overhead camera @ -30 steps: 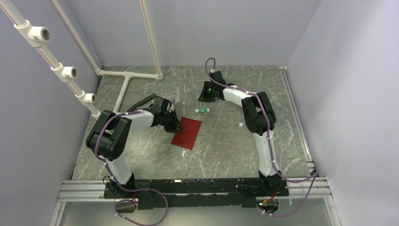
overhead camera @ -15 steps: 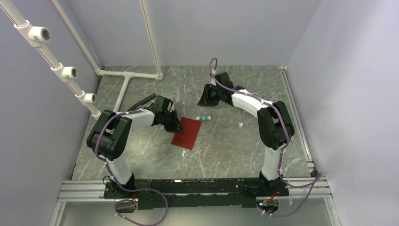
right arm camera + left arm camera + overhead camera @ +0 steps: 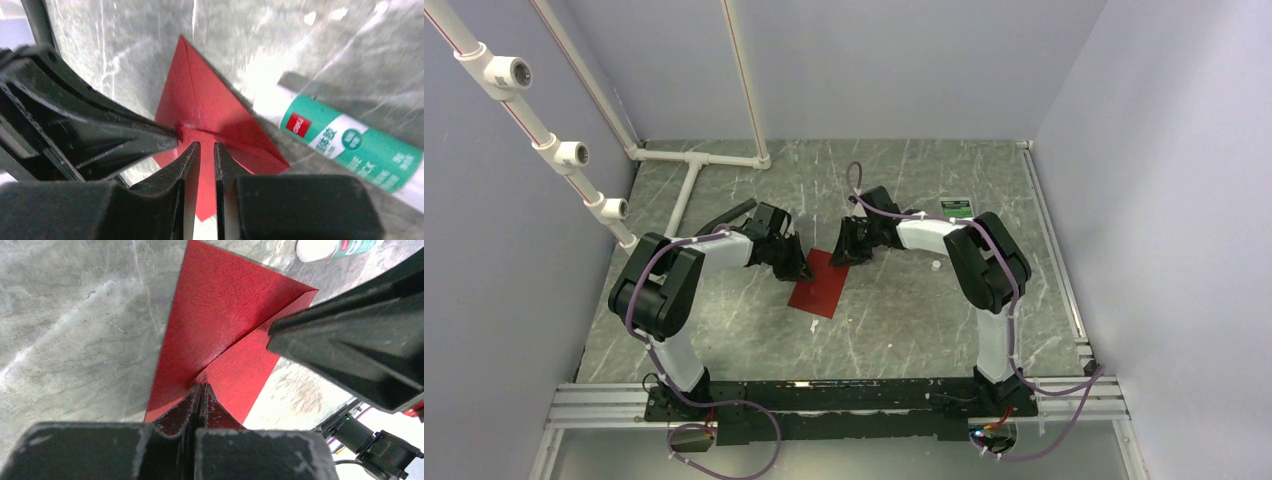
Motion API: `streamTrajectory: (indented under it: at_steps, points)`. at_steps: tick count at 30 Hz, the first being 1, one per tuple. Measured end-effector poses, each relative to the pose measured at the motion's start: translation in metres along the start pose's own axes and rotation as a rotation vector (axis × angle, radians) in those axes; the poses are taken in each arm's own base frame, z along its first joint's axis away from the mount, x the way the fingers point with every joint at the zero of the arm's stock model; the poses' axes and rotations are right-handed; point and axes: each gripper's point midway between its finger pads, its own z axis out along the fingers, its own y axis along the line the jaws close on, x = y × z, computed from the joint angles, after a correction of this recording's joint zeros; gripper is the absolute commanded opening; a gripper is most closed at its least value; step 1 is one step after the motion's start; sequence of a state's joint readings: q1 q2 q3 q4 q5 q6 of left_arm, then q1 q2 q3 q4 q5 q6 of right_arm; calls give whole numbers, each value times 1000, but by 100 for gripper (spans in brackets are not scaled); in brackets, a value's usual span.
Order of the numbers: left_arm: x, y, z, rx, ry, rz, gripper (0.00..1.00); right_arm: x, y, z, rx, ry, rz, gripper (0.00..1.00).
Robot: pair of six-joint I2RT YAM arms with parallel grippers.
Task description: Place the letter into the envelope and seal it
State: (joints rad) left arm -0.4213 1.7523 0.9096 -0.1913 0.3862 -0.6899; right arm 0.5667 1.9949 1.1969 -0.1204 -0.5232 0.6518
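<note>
The dark red envelope (image 3: 824, 287) lies flat on the grey marbled table, its triangular flap (image 3: 210, 305) folded down over the body. My left gripper (image 3: 200, 386) is shut, and its tips press on the flap's point near the envelope's left edge. My right gripper (image 3: 206, 145) hovers just over the envelope (image 3: 200, 107) from the right, its jaws a narrow gap apart with nothing between them. The two grippers' tips are a few centimetres apart. In the top view the left gripper (image 3: 803, 270) and right gripper (image 3: 842, 258) flank the envelope's far end. The letter is out of view.
A green-and-white glue stick (image 3: 350, 145) lies just beyond the envelope's far corner, under my right wrist. A small white-and-green box (image 3: 957, 208) sits at the back right, a white cap (image 3: 936, 266) lies near the right arm, and white pipes (image 3: 692, 178) stand at the back left.
My right arm has swung from the back of the table down to the envelope's far end, uncovering the small box. The left gripper has stayed shut on the flap.
</note>
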Motion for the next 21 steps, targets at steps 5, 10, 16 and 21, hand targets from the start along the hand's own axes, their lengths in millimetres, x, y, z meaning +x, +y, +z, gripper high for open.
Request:
streamTrajectory:
  at_steps: [5, 10, 16, 21]
  points:
    - [0, 1, -1, -9, 3, 8, 2, -18, 1, -1, 21, -50, -26, 20]
    - [0, 1, -1, -11, 3, 17, 2, -45, 7, -16, 76, -140, -145, 34]
    - [0, 1, -1, -12, 4, 18, 2, -91, 17, -46, 173, -288, -418, 63]
    - [0, 1, -1, -11, 4, 20, 2, -94, -4, -51, 284, -220, -605, 64]
